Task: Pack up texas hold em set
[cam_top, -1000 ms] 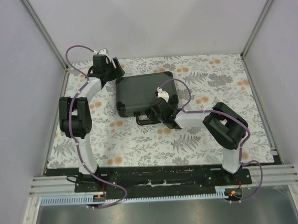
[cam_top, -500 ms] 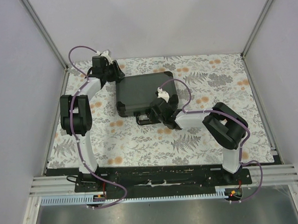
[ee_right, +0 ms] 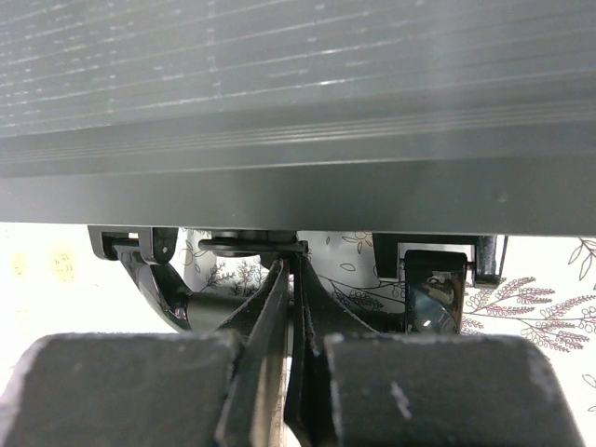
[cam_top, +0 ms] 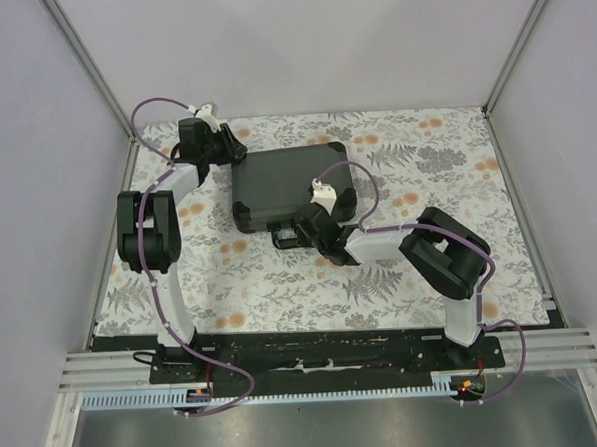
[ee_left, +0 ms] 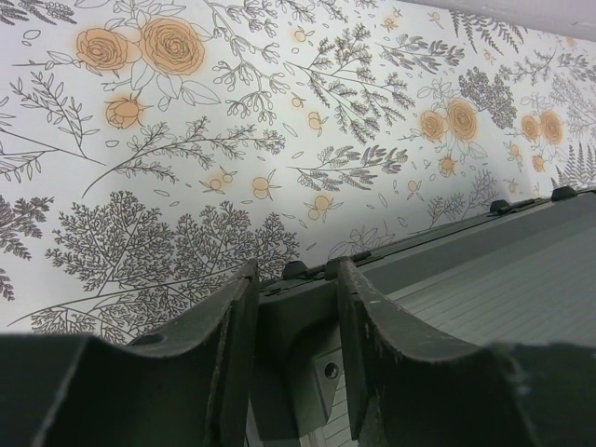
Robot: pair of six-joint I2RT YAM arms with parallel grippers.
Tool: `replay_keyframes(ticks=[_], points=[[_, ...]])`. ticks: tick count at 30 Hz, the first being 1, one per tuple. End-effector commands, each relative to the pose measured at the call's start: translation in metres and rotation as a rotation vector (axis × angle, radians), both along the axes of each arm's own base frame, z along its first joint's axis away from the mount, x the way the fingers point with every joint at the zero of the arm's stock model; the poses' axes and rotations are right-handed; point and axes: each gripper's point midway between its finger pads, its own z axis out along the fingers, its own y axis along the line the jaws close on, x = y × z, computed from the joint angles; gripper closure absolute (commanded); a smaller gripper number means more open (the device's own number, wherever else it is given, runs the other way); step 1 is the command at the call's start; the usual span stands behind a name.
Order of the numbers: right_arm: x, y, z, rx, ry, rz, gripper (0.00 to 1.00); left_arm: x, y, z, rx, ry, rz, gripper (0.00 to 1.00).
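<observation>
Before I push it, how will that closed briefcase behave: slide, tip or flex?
The briefcase looks rigid, with ribbed hard panels, so it should move as one piece. It lies flat and low, so tipping seems unlikely. On the floral tablecloth it may drag and bunch the fabric rather than slide. Pushed at one corner, it would probably pivot.
</observation>
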Motion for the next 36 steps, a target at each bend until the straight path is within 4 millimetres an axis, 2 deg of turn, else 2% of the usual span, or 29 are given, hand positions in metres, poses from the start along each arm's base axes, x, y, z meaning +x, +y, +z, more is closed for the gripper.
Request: replay_keyframes(ticks=[1, 13, 23, 28, 32, 36], points=[[0.023, -0.023, -0.036, -0.078, -0.028, -0.138, 0.95, -0.072, -0.040, -0.045, -0.094, 0.286, -0.145, 0.59], [0.030, -0.033, -0.052, -0.121, -0.054, -0.236, 1.00, -0.085, -0.047, -0.053, -0.138, 0.312, -0.173, 0.62], [0.036, -0.014, -0.062, -0.112, -0.068, -0.189, 1.00, -0.096, -0.056, -0.051, -0.167, 0.311, -0.226, 0.66], [0.035, -0.020, -0.071, -0.142, -0.048, -0.223, 1.00, -0.100, -0.062, -0.051, -0.175, 0.312, -0.254, 0.68], [0.036, -0.023, -0.070, -0.141, -0.041, -0.256, 1.00, -0.102, -0.062, -0.052, -0.177, 0.313, -0.257, 0.69], [0.036, -0.021, -0.055, -0.138, -0.052, -0.238, 1.00, -0.098, -0.059, -0.049, -0.160, 0.306, -0.235, 0.69]])
